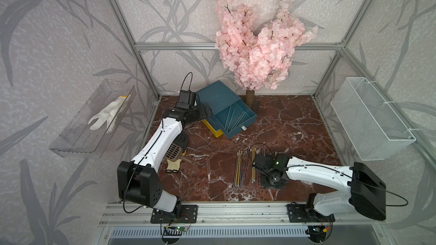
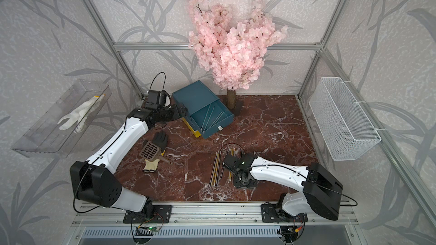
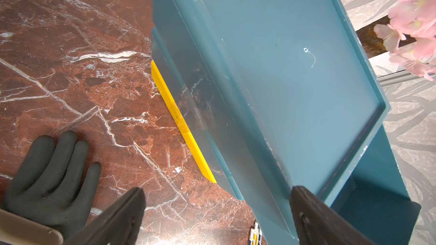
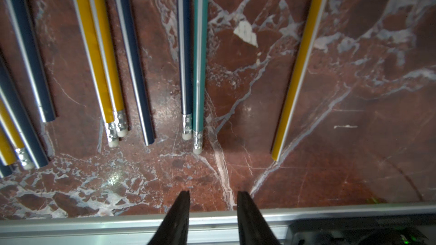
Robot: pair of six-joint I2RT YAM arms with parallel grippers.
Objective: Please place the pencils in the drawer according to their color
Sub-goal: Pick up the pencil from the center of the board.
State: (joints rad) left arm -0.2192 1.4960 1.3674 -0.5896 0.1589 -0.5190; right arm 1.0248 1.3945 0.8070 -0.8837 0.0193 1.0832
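Note:
The drawer [image 1: 217, 95] chest stands at the back, teal, its upper teal drawer [image 1: 243, 126] pulled out with several teal pencils [image 1: 232, 117] lying in it. A yellow bottom drawer [image 3: 181, 123] shows underneath. My left gripper [image 3: 217, 194] is open wide at the chest's left side, one finger [image 3: 316, 218] against its top edge. Several yellow, dark and teal pencils [image 1: 238, 168] lie in rows on the marble. My right gripper [image 4: 213, 195] hangs open over their eraser ends, nothing between its fingers. A teal pencil [image 4: 199, 67] lies just ahead.
A brown slotted scoop [image 1: 173, 150] lies on a glove [image 1: 174, 166] beside the left arm. A pink blossom tree [image 1: 254, 43] stands behind the chest. A wire basket [image 1: 370, 119] hangs on the right wall, a clear tray [image 1: 70, 137] on the left. An aluminium rail [image 4: 118, 225] edges the front.

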